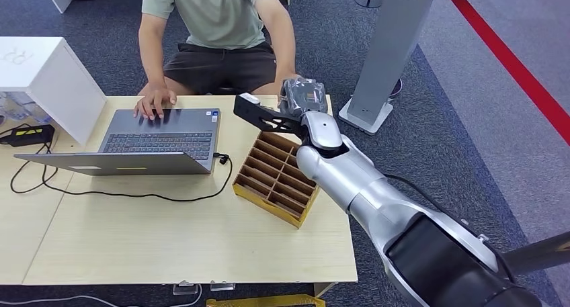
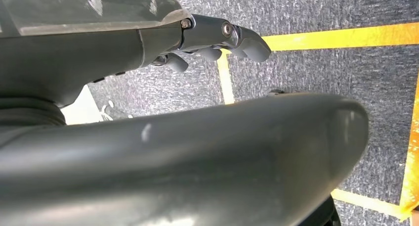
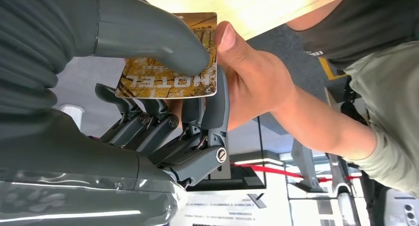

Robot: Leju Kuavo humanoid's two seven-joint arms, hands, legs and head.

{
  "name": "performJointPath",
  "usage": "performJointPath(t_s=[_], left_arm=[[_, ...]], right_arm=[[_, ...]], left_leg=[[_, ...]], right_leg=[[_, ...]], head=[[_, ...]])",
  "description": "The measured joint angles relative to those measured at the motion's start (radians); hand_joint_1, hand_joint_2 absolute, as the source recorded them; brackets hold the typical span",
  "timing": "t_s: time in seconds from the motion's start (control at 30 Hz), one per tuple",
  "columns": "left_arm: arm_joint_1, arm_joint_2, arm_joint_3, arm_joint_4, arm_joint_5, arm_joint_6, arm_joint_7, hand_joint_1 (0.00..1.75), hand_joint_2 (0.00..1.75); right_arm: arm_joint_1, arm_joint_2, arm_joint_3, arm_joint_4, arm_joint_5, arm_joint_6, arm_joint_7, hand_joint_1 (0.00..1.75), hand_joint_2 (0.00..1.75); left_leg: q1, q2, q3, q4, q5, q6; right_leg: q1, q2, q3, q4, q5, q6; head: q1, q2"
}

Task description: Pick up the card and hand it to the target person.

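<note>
Grey carpet with a red line runs around the pale wooden table (image 1: 168, 240), and at its far edge the handover is underway. From the right wrist view, the card (image 3: 168, 63), gold and brown with HOTEL printed on it, is pinched between the thick thumb and the darker fingers (image 3: 217, 102) of the right hand (image 3: 163, 87), so that hand grasps the card. The person's hand (image 3: 252, 77) has come up to it, thumb laid on the card's edge and the rest wrapped around behind the robot's fingers. In the head view the right hand (image 1: 302, 95) is stretched out past the far edge of the table toward the seated person (image 1: 215, 25), whose other hand rests on the laptop (image 1: 161, 136); a slotted cardboard tray (image 1: 275, 176) sits just below the outstretched arm. To my eye the step now is the release: the hand should hold steady, not push further forward, and ease the thumb off only once the person's pinch is firm, so the card neither drops nor gets tugged. Opening slowly also keeps the person's fingers from being caught behind the card. The left hand (image 2: 217, 43) hangs over the carpet with fingers curled in, holding nothing.
</note>
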Motion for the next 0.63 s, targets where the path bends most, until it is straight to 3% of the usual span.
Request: performJointPath(t_s=[0.1,0.4,0.63], left_arm=[[0.0,0.001,0.0,0.0,0.0,-0.002,-0.001,0.0,0.0],[0.0,0.001,0.0,0.0,-0.018,-0.03,-0.046,0.0,0.0],[0.001,0.004,0.004,0.002,-0.01,-0.019,-0.032,0.0,0.0]], right_arm=[[0.0,0.004,0.002,0.025,0.014,-0.013,-0.001,0.0,1.75],[-0.001,0.008,0.005,0.084,0.042,-0.023,0.0,0.0,1.75],[-0.005,0.007,0.005,0.094,0.051,-0.051,-0.024,0.0,1.75]], left_leg=[[0.0,0.0,0.0,0.0,0.0,0.0],[0.0,0.0,0.0,0.0,0.0,0.0],[0.0,0.0,0.0,0.0,0.0,0.0]], right_leg=[[0.0,0.0,0.0,0.0,0.0,0.0],[0.0,0.0,0.0,0.0,0.0,0.0],[0.0,0.0,0.0,0.0,0.0,0.0]], head=[[0.0,0.0],[0.001,0.0],[0.0,0.0]])
